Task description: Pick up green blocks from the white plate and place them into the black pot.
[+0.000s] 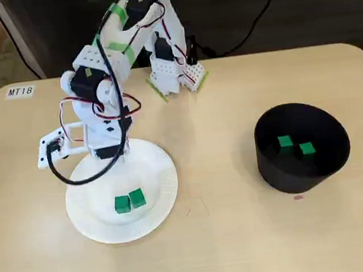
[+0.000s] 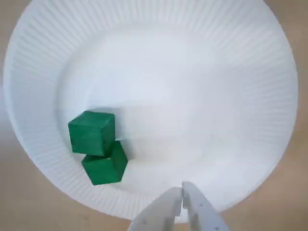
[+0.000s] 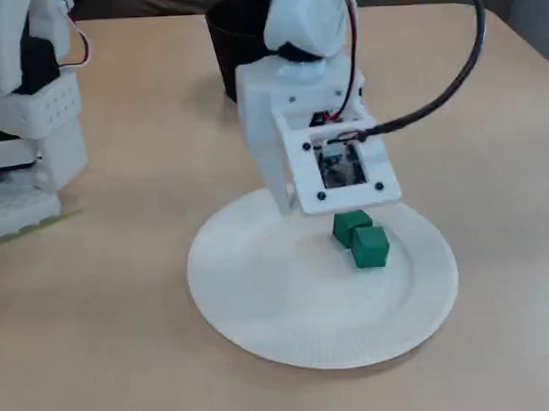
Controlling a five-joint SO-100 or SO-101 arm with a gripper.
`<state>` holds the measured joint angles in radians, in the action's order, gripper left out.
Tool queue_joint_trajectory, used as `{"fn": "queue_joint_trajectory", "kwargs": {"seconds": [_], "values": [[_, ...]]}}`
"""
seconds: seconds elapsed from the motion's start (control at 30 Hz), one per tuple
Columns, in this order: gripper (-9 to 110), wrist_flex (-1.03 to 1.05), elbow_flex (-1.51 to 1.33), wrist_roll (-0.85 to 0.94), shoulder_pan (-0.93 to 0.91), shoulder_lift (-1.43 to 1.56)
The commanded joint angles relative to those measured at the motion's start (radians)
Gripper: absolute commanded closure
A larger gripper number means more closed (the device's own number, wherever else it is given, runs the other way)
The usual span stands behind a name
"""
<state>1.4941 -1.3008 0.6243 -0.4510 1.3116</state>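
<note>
Two green cubes [image 2: 98, 149] on ridged plate [image 2: 202, 72]

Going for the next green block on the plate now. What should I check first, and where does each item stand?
1. End effector empty: ok.
2. Jaws open for a grasp: not ok, they look shut.
3. Blocks on the white plate: ok, upper green block and lower green block in the wrist view.
4. Blocks apart for a single pick: not ok, they touch.
5. End effector over a block: not ok, it sits beside them near the rim.
6. Black pot has room: ok, two potted blocks inside.
</note>
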Motion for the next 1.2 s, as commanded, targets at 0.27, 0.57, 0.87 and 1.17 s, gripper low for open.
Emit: {"fn": "queue_joint_trajectory", "kwargs": {"seconds": [0.27,0.57,0.87,1.17], "values": [[67,-0.061,0.049,-0.084,0.028,0.089],[65,-0.112,0.048,-0.133,0.055,0.015],[66,-0.161,0.061,-0.153,0.06,-0.08],[68,-0.161,0.11,-0.184,0.048,-0.149]]}}
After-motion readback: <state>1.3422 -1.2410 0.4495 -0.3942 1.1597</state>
